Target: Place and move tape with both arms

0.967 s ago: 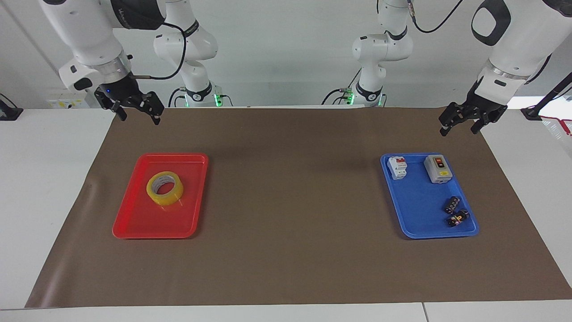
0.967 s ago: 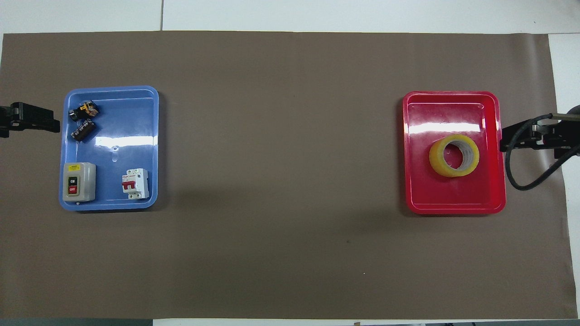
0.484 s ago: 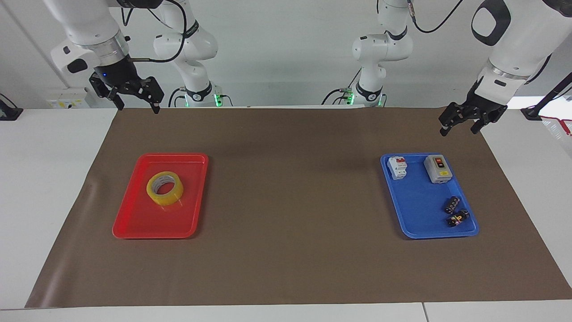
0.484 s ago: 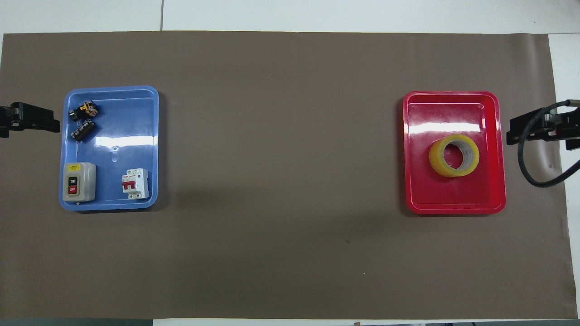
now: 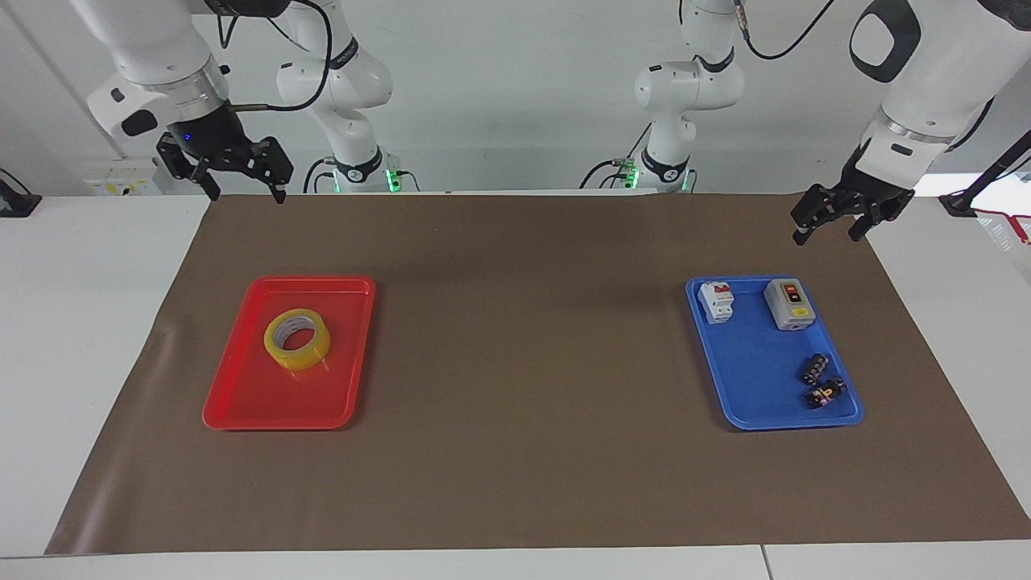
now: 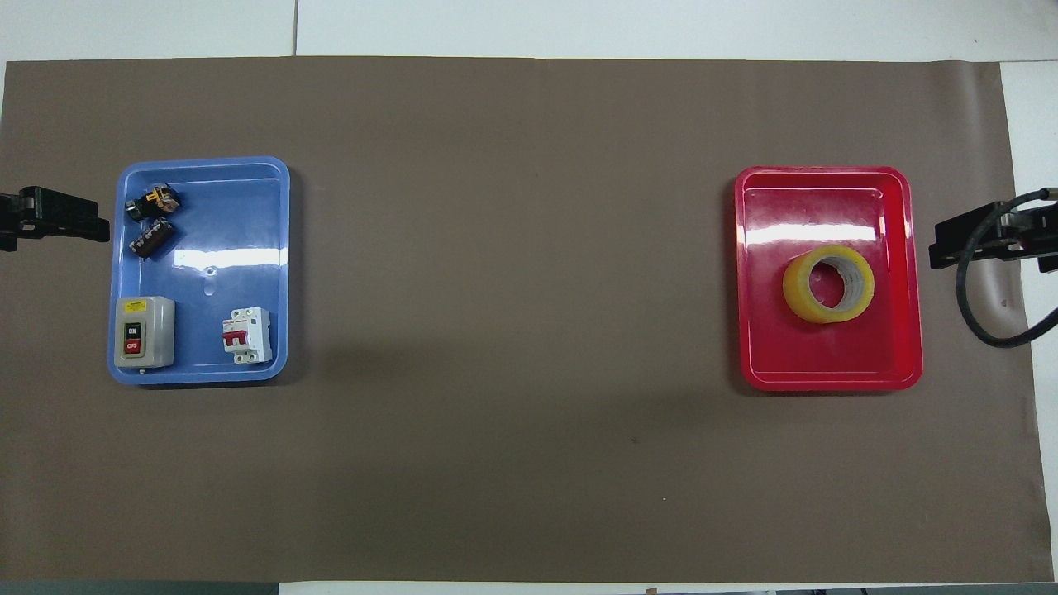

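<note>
Hovering over the mat's edge, the right gripper has its fingers spread and empty; bring it down squarely over the tape lying flat in the red tray, gripping across the ring wall; left gripper, fingers spread, waits above the blue tray

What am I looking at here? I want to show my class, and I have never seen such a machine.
Two white robot arms work at a table under a brown mat. One picture faces them; the other looks down from above their end. The right claw and the left claw both hang open in the air, holding nothing. A yellow tape roll lies in a red tray. A blue tray holds a grey switch box, a white breaker and two small dark parts.
</note>
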